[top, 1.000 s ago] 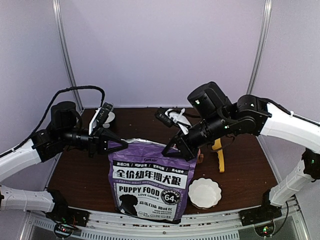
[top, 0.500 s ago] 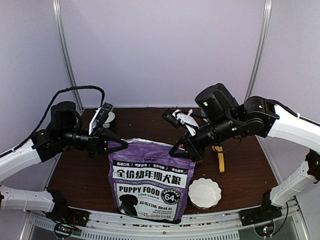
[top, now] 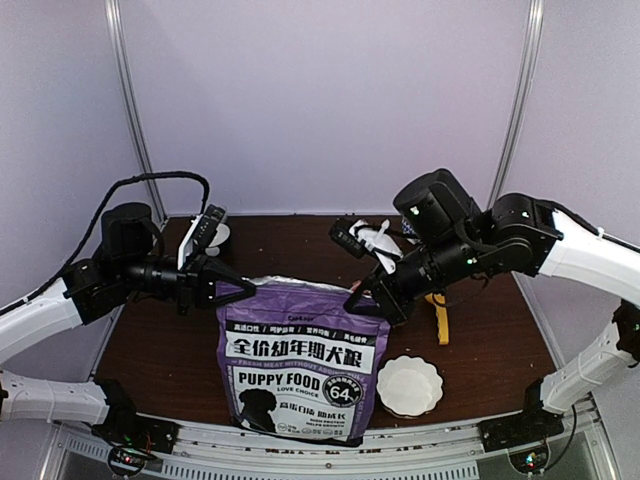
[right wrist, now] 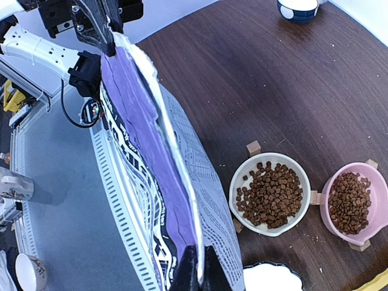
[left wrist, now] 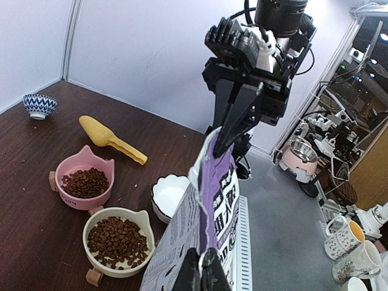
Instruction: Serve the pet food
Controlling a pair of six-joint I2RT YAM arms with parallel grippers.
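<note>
The purple puppy-food bag point(top: 305, 360) stands upright near the table's front edge. My left gripper point(top: 243, 291) is shut on its top left corner and my right gripper point(top: 360, 293) is shut on its top right corner. In the left wrist view the left gripper point(left wrist: 205, 270) pinches the bag's torn top edge point(left wrist: 212, 182). In the right wrist view the right gripper point(right wrist: 195, 268) clamps the same edge. Pet food point(left wrist: 117, 241) fills a cream bowl and more pet food point(left wrist: 85, 182) fills a pink bowl behind the bag. Both heaps point(right wrist: 271, 193) point(right wrist: 351, 202) also show from the right wrist.
An empty white scalloped bowl point(top: 409, 385) sits right of the bag. A yellow scoop point(top: 438, 312) lies behind that bowl. A small blue patterned bowl point(left wrist: 39, 104) stands at the far back of the table. The table's front edge runs behind the bag's lower part.
My right arm has shifted a little to the right along the bag's top edge, towards its right corner. The left arm has not moved.
</note>
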